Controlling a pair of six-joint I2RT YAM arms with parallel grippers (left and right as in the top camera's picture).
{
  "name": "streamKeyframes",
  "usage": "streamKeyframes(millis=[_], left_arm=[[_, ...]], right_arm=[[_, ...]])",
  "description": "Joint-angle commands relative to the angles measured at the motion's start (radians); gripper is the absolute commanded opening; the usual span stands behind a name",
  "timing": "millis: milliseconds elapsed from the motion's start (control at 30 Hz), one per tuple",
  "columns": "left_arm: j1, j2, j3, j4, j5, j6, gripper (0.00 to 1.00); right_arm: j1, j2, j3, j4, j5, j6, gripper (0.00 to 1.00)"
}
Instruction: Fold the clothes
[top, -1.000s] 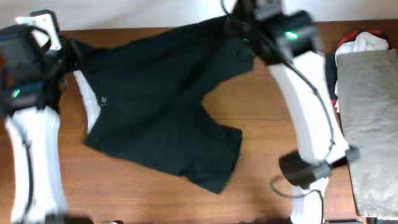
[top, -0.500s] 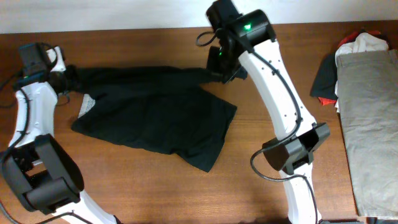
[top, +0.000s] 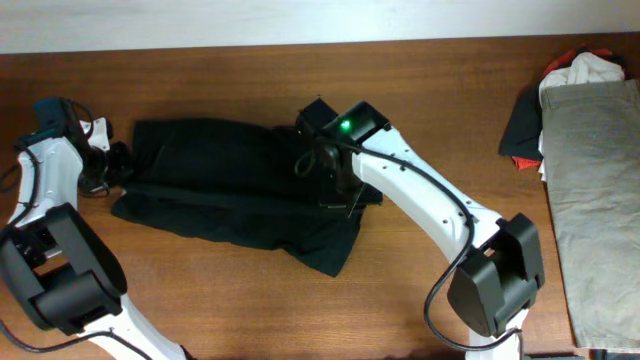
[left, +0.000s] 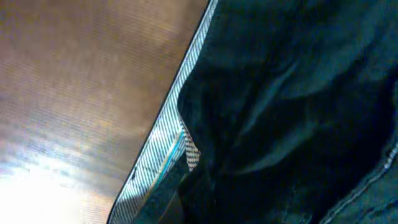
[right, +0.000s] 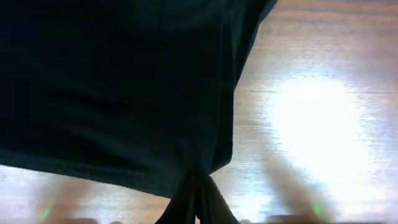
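A dark green-black pair of shorts (top: 230, 190) lies on the brown table (top: 200, 300), its upper half being folded forward over the lower. My left gripper (top: 112, 160) is at the garment's left edge, shut on the dark cloth; the left wrist view shows the cloth (left: 298, 112) and a striped white inner band (left: 158, 155). My right gripper (top: 335, 195) is at the right end of the fold, shut on a pinch of the dark cloth (right: 124, 81) well above the table.
A pile of clothes sits at the right edge: a grey-beige folded piece (top: 595, 190), a white and red garment (top: 585, 68) and a dark one (top: 520, 130). Bare wood lies in front of and behind the shorts.
Both grippers have come down and forward with the cloth, the right one moving left and toward the front. The lifted upper half of the shorts is now being lowered over the lower half.
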Motion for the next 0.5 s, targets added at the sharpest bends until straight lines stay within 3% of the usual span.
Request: streamKeyframes(millis=[0,200,267,367,433,467], left_arm=[[0.051,-0.001,-0.002,-0.013,-0.053,0.016,0.01],[0.07,-0.001,-0.002,-0.119,-0.065,-0.008,0.01],[0.07,-0.001,-0.002,-0.119,-0.187,-0.053,0.01],[0.071,-0.001,-0.002,-0.139,-0.214,-0.053,0.01],[0.07,-0.001,-0.002,-0.16,-0.213,-0.076,0.07],[0.07,-0.001,-0.002,-0.173,-0.214,-0.075,0.29]], right_arm=[[0.016,-0.022,-0.101,0.018,-0.042,0.029,0.04],[0.023,-0.036,-0.199,-0.058,-0.035,0.061,0.04],[0.034,-0.035,-0.257,0.019,-0.056,0.062,0.08],[0.076,-0.035,-0.382,0.1,-0.126,0.118,0.09],[0.09,-0.035,-0.406,0.122,-0.126,0.118,0.44],[0.089,-0.035,-0.408,0.146,-0.119,0.117,0.58]])
